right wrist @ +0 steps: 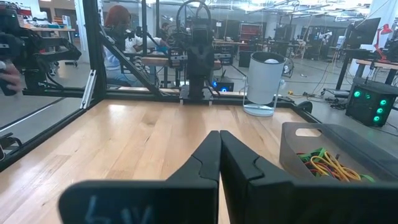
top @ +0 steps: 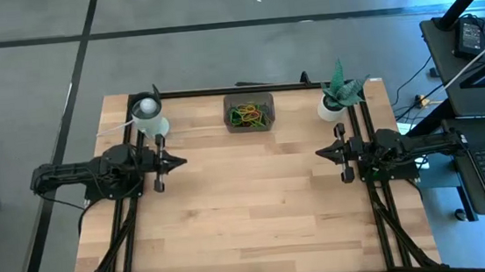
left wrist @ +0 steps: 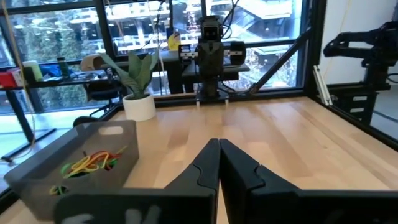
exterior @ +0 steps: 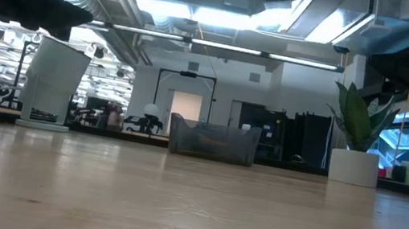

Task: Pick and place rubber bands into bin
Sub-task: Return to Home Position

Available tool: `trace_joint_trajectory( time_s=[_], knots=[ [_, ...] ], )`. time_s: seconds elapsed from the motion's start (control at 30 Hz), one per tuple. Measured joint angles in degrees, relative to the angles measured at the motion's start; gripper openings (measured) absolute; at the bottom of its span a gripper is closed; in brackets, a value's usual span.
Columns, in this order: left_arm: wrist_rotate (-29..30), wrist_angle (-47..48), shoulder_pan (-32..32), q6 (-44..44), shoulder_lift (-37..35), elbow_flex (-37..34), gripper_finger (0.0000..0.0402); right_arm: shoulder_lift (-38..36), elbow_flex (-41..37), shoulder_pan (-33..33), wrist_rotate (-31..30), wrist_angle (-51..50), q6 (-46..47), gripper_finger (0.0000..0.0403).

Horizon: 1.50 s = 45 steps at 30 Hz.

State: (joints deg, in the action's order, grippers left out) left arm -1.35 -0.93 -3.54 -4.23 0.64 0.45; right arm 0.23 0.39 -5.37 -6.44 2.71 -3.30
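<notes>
The bin (top: 248, 111) stands at the table's far edge, in the middle, on its base; it also shows in the low view (exterior: 213, 141). Rubber bands (top: 249, 114) in green, yellow, red and orange lie tangled inside it, seen too in the left wrist view (left wrist: 92, 162) and the right wrist view (right wrist: 328, 165). My left gripper (top: 183, 160) is shut and points level toward the table's right, left of the middle. My right gripper (top: 318, 153) is shut and points level toward the table's left. Both are above the wood, apart from the bin.
A white lamp stands at the far left and a white plant pot (top: 332, 107) with a green plant at the far right. A black frame (top: 221, 91) runs along the table's far edge. Bare wood (top: 249, 206) lies between and in front of the grippers.
</notes>
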Motion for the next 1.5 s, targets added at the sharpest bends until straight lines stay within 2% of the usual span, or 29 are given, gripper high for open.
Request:
trace_joint_trajectory(
  time_s=[1.5],
  knots=[
    [0.9,0.27,0.0,0.46,0.46,0.02,0.0004,0.0,-0.01,0.0,0.0,0.01,0.01,0.0007]
  ],
)
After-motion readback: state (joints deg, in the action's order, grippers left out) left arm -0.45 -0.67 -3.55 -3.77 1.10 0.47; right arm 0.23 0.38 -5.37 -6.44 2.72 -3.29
